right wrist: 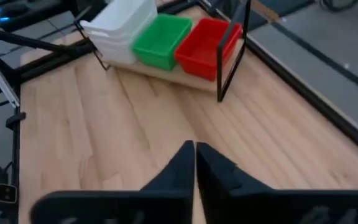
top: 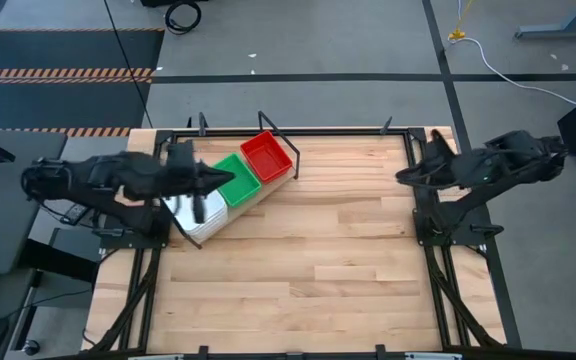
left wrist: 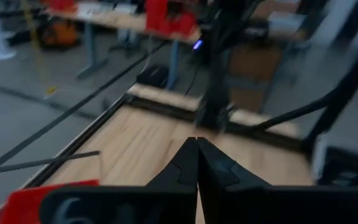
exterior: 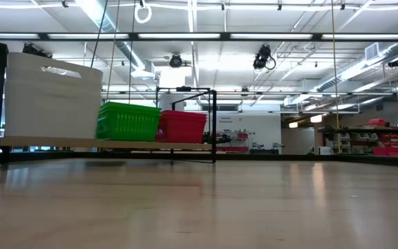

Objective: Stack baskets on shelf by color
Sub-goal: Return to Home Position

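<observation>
The shelf (top: 274, 188) stands slanted near the table's far left, a light plank (right wrist: 188, 81) with black wire ends. On it rest a stack of white baskets (right wrist: 122, 28), green baskets (right wrist: 160, 38) and red baskets (right wrist: 205, 46), side by side. In the low view, white (exterior: 50, 97), green (exterior: 128, 121) and red (exterior: 182, 126) sit in a row on the plank. My left gripper (top: 226, 181) hovers shut above the green and white baskets. It does not show in the low view. My right gripper (top: 402, 178) is moving, shut, at the table's right edge.
Bare wooden tabletop (top: 318, 260) spreads in front of and to the right of the shelf. A black metal frame (top: 348, 132) runs along the table's far edge and sides. The right arm's base (left wrist: 213, 106) stands at the right edge.
</observation>
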